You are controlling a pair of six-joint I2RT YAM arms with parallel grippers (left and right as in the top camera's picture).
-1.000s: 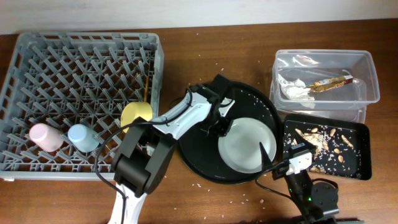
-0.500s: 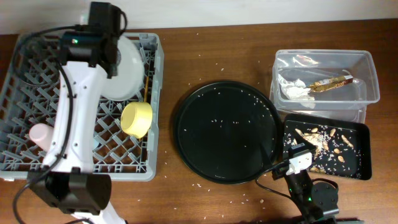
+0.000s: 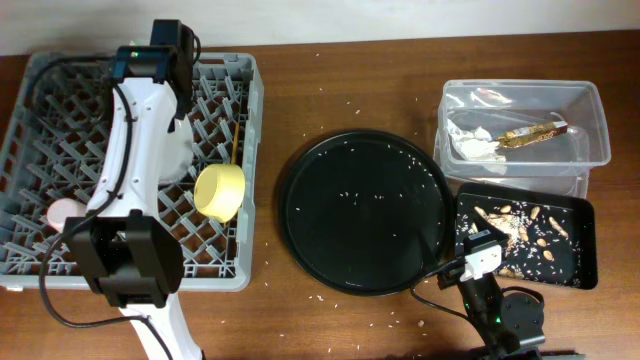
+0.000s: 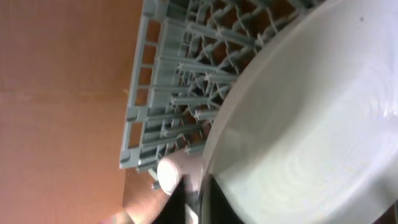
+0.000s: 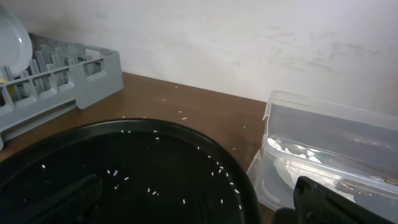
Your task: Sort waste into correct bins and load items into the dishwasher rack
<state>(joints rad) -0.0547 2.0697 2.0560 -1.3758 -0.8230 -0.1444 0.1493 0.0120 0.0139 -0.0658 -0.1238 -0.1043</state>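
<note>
The left arm reaches over the grey dishwasher rack (image 3: 30, 75), which fills the left side of the wooden table (image 3: 340, 90). In the left wrist view, the left gripper (image 4: 194, 198) has its 2 dark fingers on either side of the rim of the pale grey-green plate (image 4: 311, 124) and is letting go of it. The plate stands tilted among the pegs in the far half of the rack, and from overhead the arm partly hides it. The pink cup (image 3: 63, 211) sits at the near left of the rack. The yellow bowl (image 3: 220, 190) rests on its side near the rack's right wall. The thin wooden chopsticks (image 3: 236, 140) lie just beyond the bowl, along that wall.

The round black tray (image 3: 362, 212) in the middle of the table is dotted with white grains. At the far right, the clear plastic tub (image 3: 590, 150) holds the crumpled white tissue (image 3: 470, 143) with the gold-brown snack wrapper (image 3: 530, 132) just beside it. On the near side of the tub lies the shallow black tray (image 3: 580, 255), speckled with food scraps. The right gripper (image 5: 198, 180) is held well above the table at the near right edge of the round tray, its 2 fingers wide apart with nothing between them.
</note>
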